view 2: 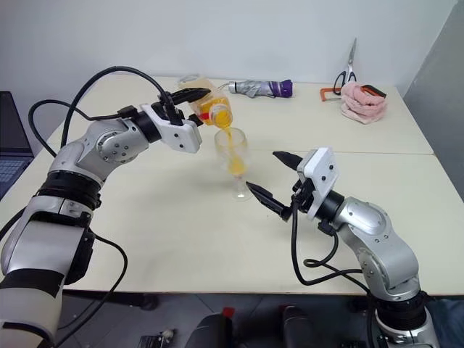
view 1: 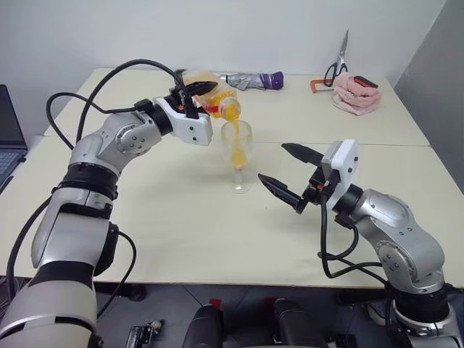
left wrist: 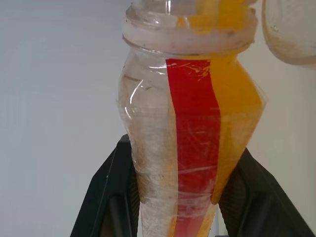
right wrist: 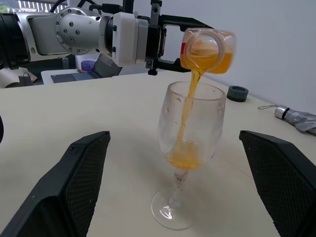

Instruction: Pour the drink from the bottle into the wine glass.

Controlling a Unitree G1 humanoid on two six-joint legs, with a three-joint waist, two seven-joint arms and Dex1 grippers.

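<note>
Pouring under way: left gripper (view 1: 194,93) clamped on the bottle (view 1: 212,94), tipping it mouth-down just above the rim of the wine glass (view 1: 237,156). Sending a thin stream of the drink (right wrist: 189,101) into the bowl, pooling shallow at its bottom. Standing upright on the table (view 1: 181,232), the glass, with its foot flat. Holding nothing, right gripper (view 1: 290,176), fingers spread wide, waiting just beside the glass on the side away from the bottle, not touching it. Judging roughly: cap already off, bowl barely filling, a fair share of drink remaining in the bottle; finishing the pour and righting the bottle left to do.
</note>
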